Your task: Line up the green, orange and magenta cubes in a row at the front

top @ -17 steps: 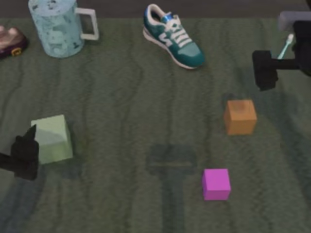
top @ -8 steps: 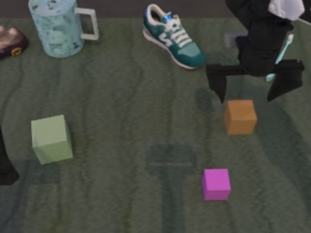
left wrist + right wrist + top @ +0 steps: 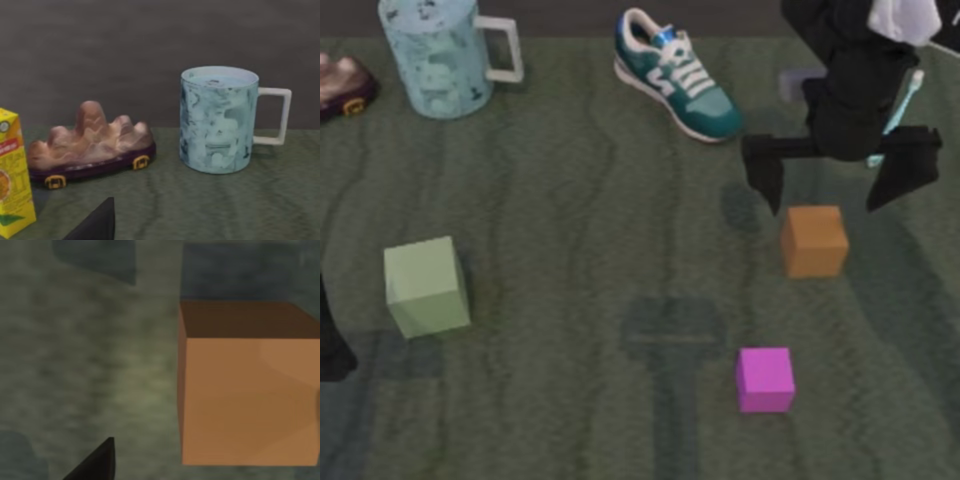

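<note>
Nearest the front, the magenta cube (image 3: 765, 379) is seen right of centre, the green cube (image 3: 426, 286) well apart at the left. Farther back, the orange cube (image 3: 814, 240) is found just in front of the right gripper (image 3: 840, 183), which is spread wide and empty. The left gripper (image 3: 332, 345) is parked at the left edge.

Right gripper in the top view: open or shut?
Open. The right gripper hangs just behind the orange cube, its two fingers spread wide apart with nothing between them.
</note>
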Motion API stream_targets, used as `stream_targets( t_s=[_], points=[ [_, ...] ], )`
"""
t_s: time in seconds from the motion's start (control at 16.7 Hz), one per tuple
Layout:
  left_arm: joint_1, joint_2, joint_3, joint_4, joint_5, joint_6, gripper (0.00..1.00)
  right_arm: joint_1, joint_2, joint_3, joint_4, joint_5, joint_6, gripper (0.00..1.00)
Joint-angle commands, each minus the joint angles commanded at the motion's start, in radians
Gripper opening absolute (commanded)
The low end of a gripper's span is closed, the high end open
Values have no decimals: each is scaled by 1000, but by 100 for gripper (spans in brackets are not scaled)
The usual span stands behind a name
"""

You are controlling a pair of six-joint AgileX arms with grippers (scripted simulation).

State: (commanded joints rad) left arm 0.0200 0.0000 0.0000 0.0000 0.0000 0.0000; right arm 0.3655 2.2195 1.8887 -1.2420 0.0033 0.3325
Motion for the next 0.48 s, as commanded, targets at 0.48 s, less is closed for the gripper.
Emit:
stream_targets(
  t_s=[0.48],
  points=[
    [0, 0, 0, 0, 0, 0, 100, 5, 77, -199, 280, 1, 4, 100]
  ],
)
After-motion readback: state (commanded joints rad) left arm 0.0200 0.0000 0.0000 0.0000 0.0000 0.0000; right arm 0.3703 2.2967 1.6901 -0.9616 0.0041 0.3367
